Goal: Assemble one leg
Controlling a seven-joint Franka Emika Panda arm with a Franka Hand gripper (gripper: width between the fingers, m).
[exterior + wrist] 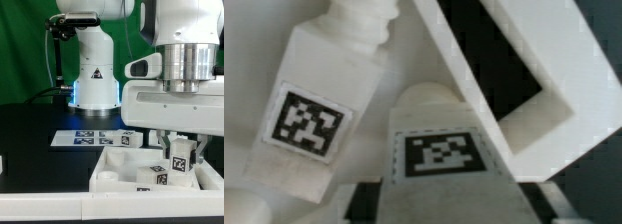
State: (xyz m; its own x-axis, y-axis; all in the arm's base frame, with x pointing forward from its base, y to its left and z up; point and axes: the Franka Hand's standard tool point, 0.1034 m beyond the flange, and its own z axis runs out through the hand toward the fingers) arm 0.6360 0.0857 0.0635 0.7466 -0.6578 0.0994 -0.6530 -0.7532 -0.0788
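Note:
My gripper (pixel 182 150) is shut on a white leg (pixel 181 156) with a black-and-white tag and holds it just over the large flat white panel (pixel 108 176) at the exterior view's lower right. In the wrist view the held leg (pixel 441 135) runs between my fingers (pixel 367 203), narrow end pointing away, with my gripper (pixel 450 206) closed round its body. A second tagged leg (pixel 310 110) lies close beside it. The panel's edge (pixel 491 85) runs along the other side.
Another tagged leg (pixel 151 180) lies on the panel near the held one, and one more (pixel 126 140) lies behind it. The marker board (pixel 85 137) lies on the black table in front of the arm's white base (pixel 97 75).

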